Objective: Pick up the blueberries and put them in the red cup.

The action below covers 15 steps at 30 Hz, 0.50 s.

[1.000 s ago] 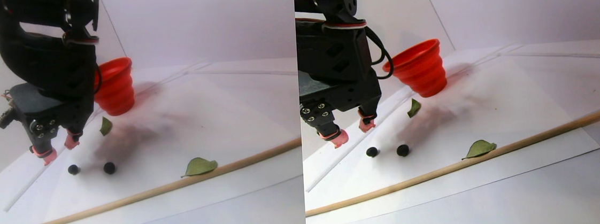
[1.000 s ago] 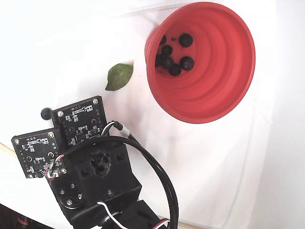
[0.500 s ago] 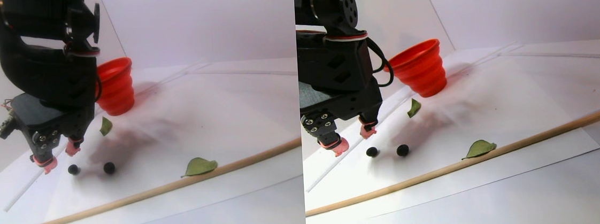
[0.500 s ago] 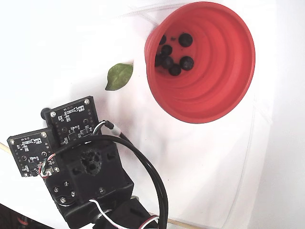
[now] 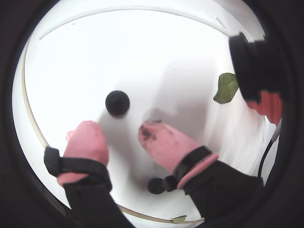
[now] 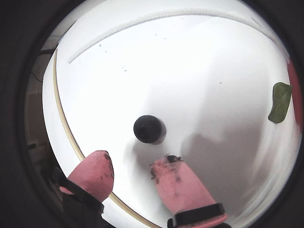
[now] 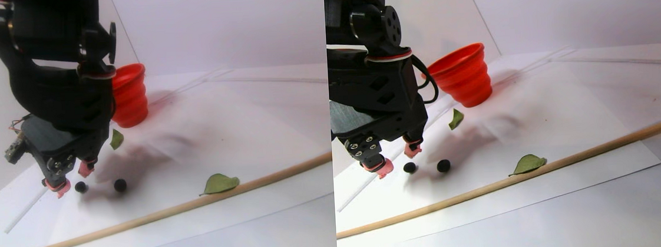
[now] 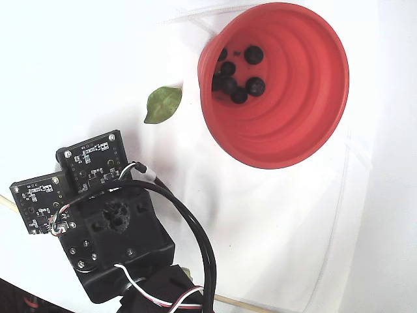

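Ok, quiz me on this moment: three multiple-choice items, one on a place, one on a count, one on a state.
1. Where is the blueberry in both wrist views?
A. On a green leaf.
B. On the white sheet, just ahead of the fingers.
C. Clamped between the fingers.

2. How many loose blueberries does the stereo pair view show on the sheet?
A. None.
B. Two.
C. Five.

3. The fingers are:
A. open and empty.
B. shut on a berry.
C. shut on a leaf.

Answers:
1 B, it sits free on the sheet beyond both fingers.
2 B, two dark berries lie side by side.
3 A, a clear gap separates them.
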Motion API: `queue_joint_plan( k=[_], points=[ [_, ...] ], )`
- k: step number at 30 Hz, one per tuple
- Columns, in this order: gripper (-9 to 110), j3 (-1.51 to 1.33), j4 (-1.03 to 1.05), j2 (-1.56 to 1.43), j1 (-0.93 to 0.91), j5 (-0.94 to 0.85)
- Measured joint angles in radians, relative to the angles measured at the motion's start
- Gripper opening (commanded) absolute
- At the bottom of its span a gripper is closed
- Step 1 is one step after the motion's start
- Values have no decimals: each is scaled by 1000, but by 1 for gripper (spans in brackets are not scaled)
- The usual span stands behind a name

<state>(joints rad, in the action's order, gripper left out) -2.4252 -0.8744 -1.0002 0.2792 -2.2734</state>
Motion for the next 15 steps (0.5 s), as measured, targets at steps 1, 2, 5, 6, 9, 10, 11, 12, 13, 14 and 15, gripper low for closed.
queue_joint_plan(
  k=[1, 2, 5, 6, 9, 10, 11, 12, 13, 14, 15],
  points=[
    [17, 5, -3, 5, 0, 0],
    [17, 6, -5, 6, 0, 0],
    [17, 29, -18, 35, 0, -6],
    [17, 35, -20, 44, 0, -9],
    [17, 49, -21, 57, 0, -15],
    [17, 54, -21, 61, 0, -17],
    [17, 58, -21, 66, 0, -18],
    [17, 64, -21, 71, 0, -20],
    [17, 71, -21, 74, 0, -20],
    [17, 77, -21, 80, 0, -20],
    [17, 83, -21, 84, 0, -20]
  ],
)
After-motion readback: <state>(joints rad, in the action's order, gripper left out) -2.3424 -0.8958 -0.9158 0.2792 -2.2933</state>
